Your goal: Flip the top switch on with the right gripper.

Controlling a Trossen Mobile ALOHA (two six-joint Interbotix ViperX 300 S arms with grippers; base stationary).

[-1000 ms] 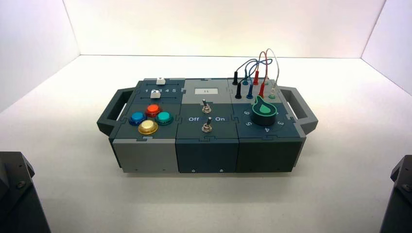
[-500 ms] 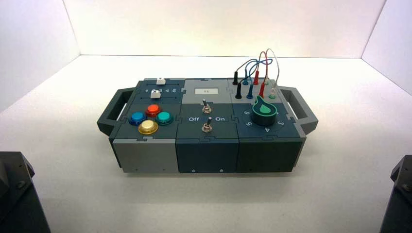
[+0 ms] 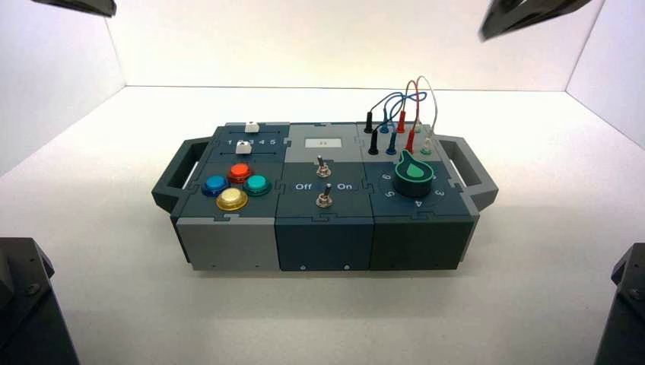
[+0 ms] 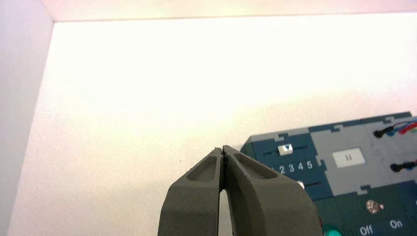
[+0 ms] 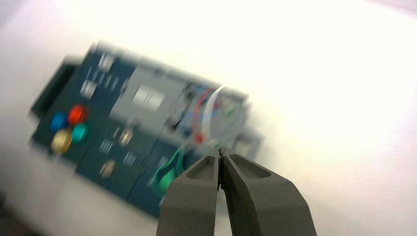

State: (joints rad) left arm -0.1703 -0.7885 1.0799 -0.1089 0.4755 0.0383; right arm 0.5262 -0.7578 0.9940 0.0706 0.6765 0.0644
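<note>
Hovering up high, R claw (image 3: 487,36) above & beyond box (image 3: 323,190), toward its R side, well apart from it; tips together. L claw (image 4: 223,150) likewise high, beyond box's L side, tips together, moving slowly. Top switch (image 3: 323,166), silver toggle, is in box's mid column, just above Off/On lettering, w/ twin toggle (image 3: 324,196) below; neither touched. Green knob (image 3: 413,178) R of both. Box on white counter (image 3: 319,319).

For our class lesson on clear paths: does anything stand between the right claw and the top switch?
Nothing visible blocks the right claw, above the box's right side; the knob and wires sit beside the top switch.
</note>
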